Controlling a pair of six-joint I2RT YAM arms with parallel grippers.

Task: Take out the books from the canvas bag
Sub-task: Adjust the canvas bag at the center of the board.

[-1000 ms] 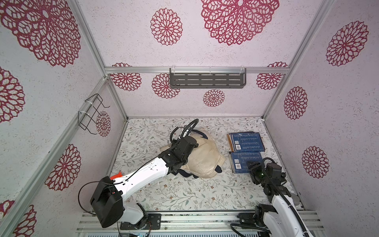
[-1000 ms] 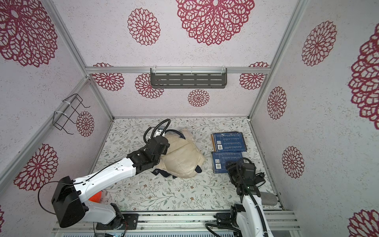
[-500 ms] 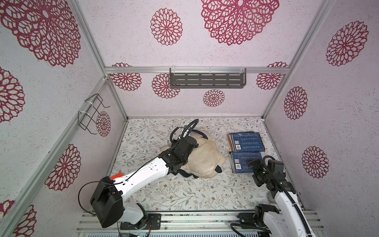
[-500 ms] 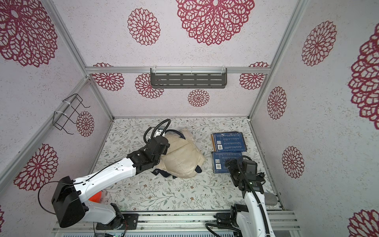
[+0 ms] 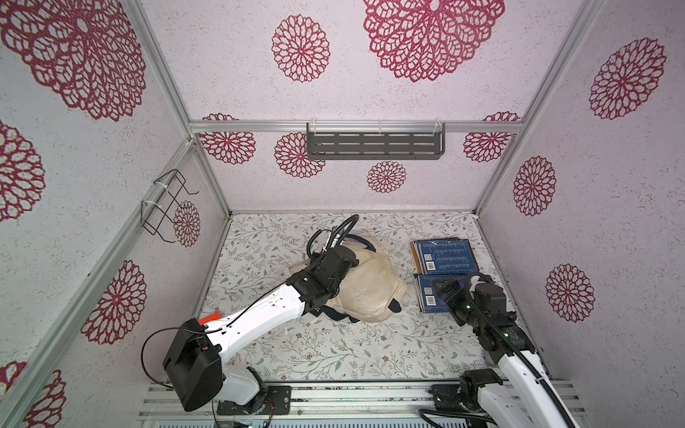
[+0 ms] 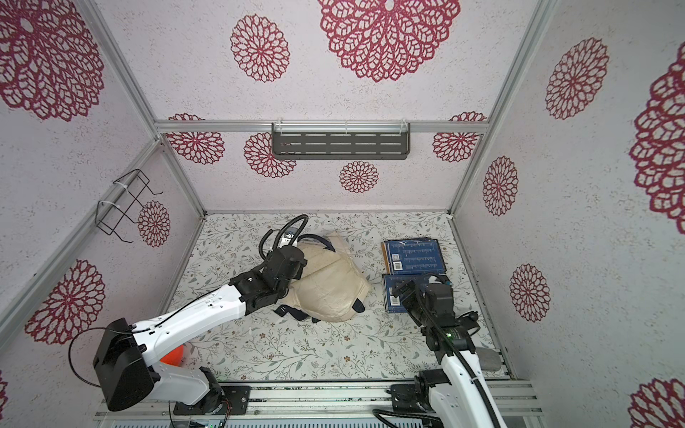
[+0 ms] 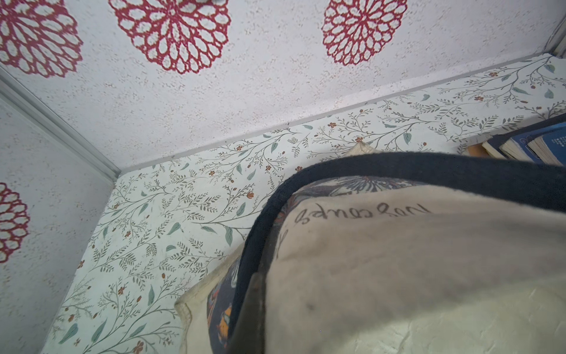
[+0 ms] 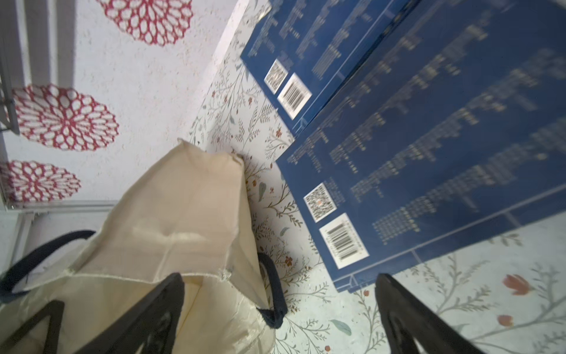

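- Books (image 5: 444, 255) lie in two piles on the tabletop (image 5: 333, 352), just right of the crumpled bag (image 5: 367, 289).
- Left hand (image 5: 339, 259) is clenched on the bag's cloth.
- Right hand (image 8: 280, 277) is released and empty, above the nearer pile's edge.

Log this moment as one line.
left gripper shut on canvas bag | right gripper open, empty, by near book stack | far book stack beside it

Papered booth, evenly lit.
White walls (image 5: 230, 74) with crimson medallions; sprigged floor (image 5: 333, 352); grey slotted shelf (image 5: 374, 145) at twelve o'clock, black wire rack (image 5: 166, 205) at ten.
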